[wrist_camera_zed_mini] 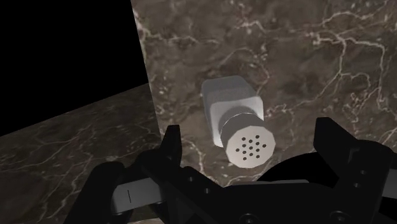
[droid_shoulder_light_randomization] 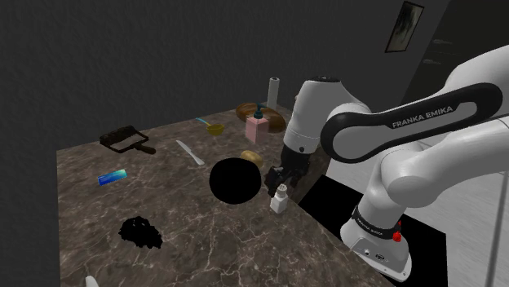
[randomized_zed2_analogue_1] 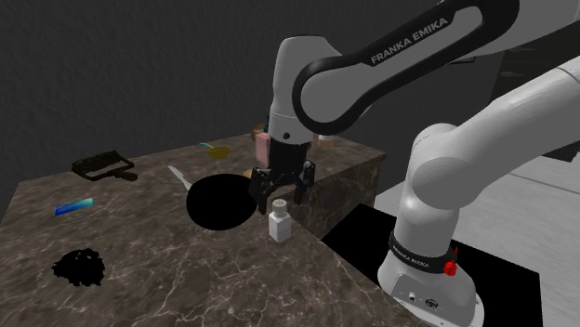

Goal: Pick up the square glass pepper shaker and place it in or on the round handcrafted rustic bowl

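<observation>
The pepper shaker (droid_shoulder_light_randomization: 279, 200) (randomized_zed2_analogue_1: 280, 221) (wrist_camera_zed_mini: 235, 118) is a small white square bottle with a perforated round cap, standing upright near the marble counter's edge. Beside it lies the round bowl (droid_shoulder_light_randomization: 236, 180) (randomized_zed2_analogue_1: 220, 201), drawn as a flat black disc. My black gripper (droid_shoulder_light_randomization: 279, 178) (randomized_zed2_analogue_1: 282, 189) (wrist_camera_zed_mini: 248, 149) hangs open just above the shaker, fingers apart on either side of its cap without touching it.
On the dark marble counter (droid_shoulder_light_randomization: 188, 236) sit a black lump (droid_shoulder_light_randomization: 140, 231), a blue packet (droid_shoulder_light_randomization: 111, 177), a white knife (droid_shoulder_light_randomization: 190, 152), a dark tray (droid_shoulder_light_randomization: 124, 139), a pink bottle (droid_shoulder_light_randomization: 257, 127) and a yellowish round item (droid_shoulder_light_randomization: 251, 156). The counter edge drops off right beside the shaker.
</observation>
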